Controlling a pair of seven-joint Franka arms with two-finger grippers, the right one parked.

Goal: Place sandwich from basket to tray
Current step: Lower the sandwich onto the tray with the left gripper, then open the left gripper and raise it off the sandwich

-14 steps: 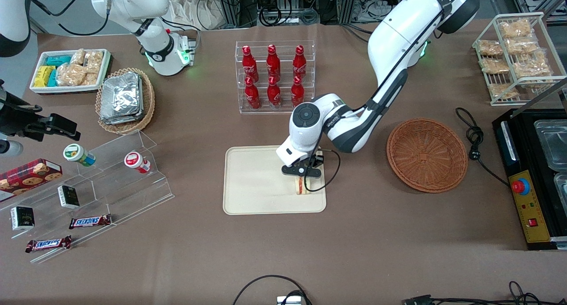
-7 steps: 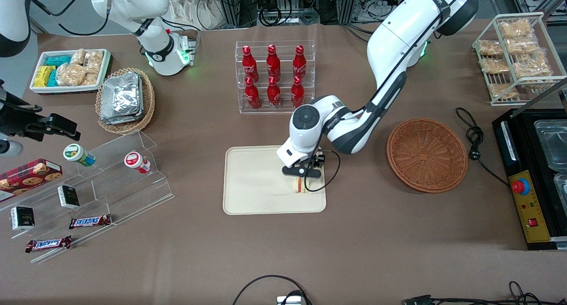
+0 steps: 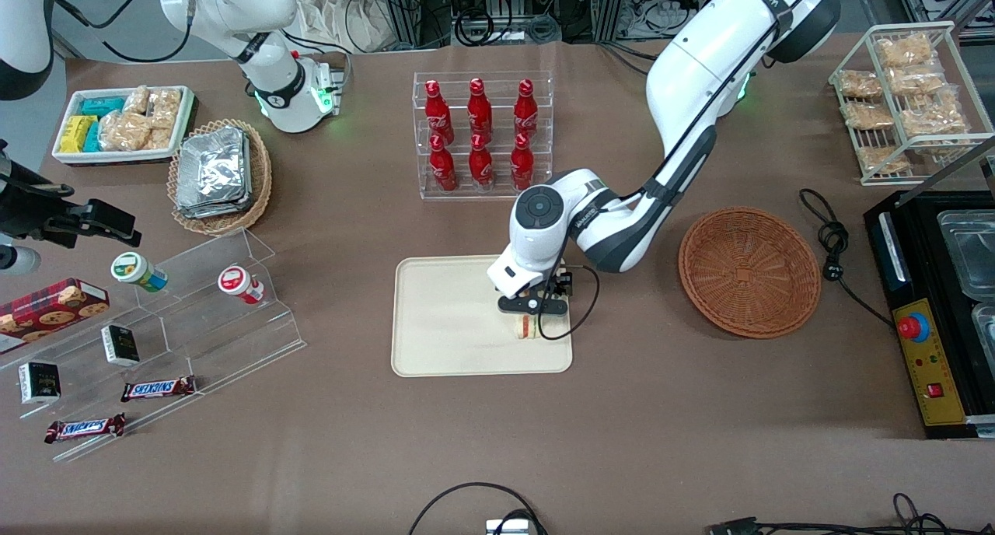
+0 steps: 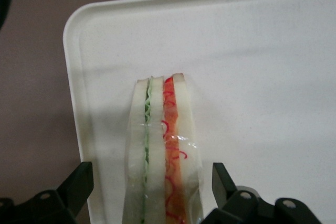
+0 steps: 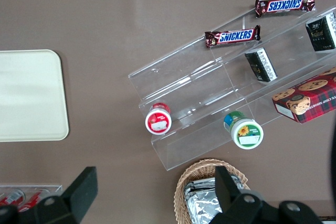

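Observation:
The sandwich [image 3: 528, 329], a clear-wrapped white wedge with red and green layers, stands on its edge on the cream tray [image 3: 443, 325], near the tray's edge toward the basket. In the left wrist view the sandwich [image 4: 165, 156] rests on the tray [image 4: 252, 51] between the two black fingers [image 4: 79, 182], with a gap on each side. My left gripper [image 3: 533, 307] is open just above the sandwich. The reddish-brown wicker basket [image 3: 749, 271] lies toward the working arm's end and holds nothing.
A clear rack of red bottles [image 3: 482, 134] stands farther from the front camera than the tray. A tan basket of foil packs [image 3: 218, 176], a white snack tray [image 3: 123, 123] and clear tiered shelves [image 3: 167, 329] lie toward the parked arm's end. A wire rack of bagged snacks [image 3: 905, 92] stands at the working arm's end.
The gripper has risen slightly off the sandwich and shifted a little toward the front camera. The sandwich stays on the tray.

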